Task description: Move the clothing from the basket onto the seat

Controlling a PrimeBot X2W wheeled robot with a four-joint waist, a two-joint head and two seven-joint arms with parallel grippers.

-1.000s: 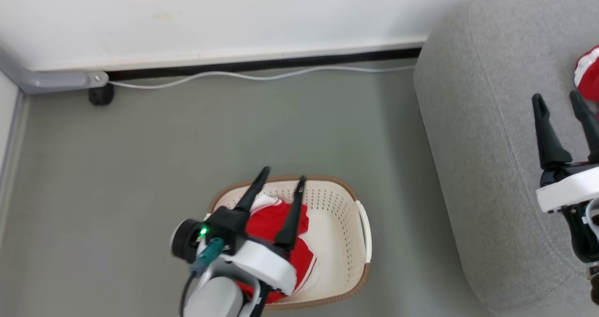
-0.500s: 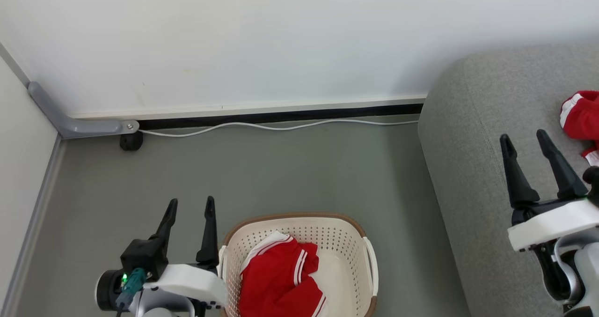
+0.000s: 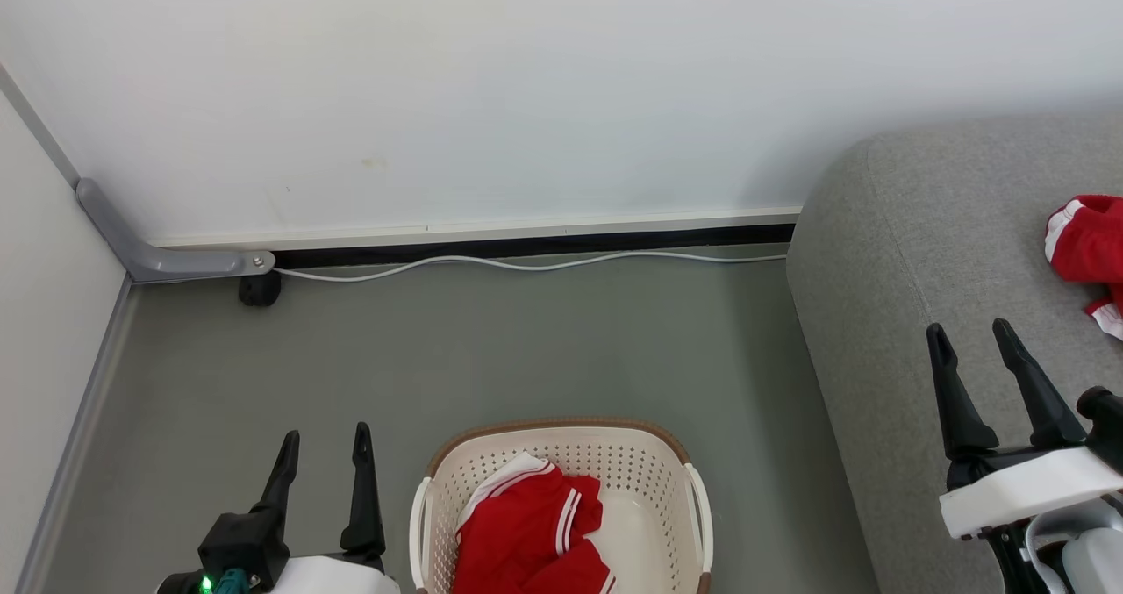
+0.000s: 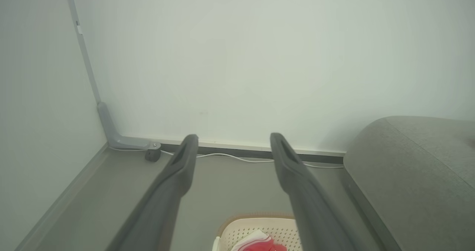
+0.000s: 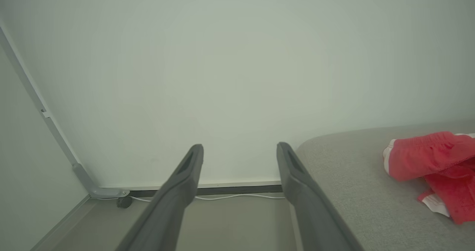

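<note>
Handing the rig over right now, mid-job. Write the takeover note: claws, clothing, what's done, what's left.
Left claw: open, empty, over the floor just left of the basket.
Right claw: open, empty, up by the grey seat.
Things: one red garment with white trim lies on the seat, at the head view's right edge. A red striped garment lies in the basket, towards its left side.
Done: one piece is on the seat.
Left: lift the garment out of the basket and put it on the seat.
</note>
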